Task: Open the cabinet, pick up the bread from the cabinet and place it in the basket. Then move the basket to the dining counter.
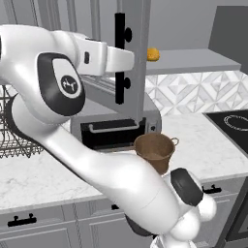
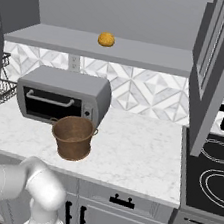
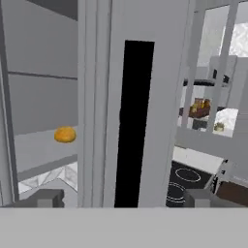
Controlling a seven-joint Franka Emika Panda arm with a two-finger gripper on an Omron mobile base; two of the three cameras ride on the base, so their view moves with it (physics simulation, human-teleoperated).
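Reached up and across from the base, forearm level — gripper [image 3: 121, 198] spread wide, fingertips [image 3: 46, 197] either side of the black bar handle [image 1: 119, 58] on the open cabinet [image 1: 138, 58] door, clasping nothing. Bread [image 1: 153, 54] sat on the cabinet shelf, just beyond the door. Basket [image 1: 155, 152] stood upright on the marble worktop [image 1: 203, 140] below the cabinet — just before the toaster oven [image 2: 60, 96].

The grey cabinet [image 2: 210, 72] is open, the small yellow bread [image 2: 106, 39] sits on its shelf, and the brown basket [image 2: 73, 137] stands below.
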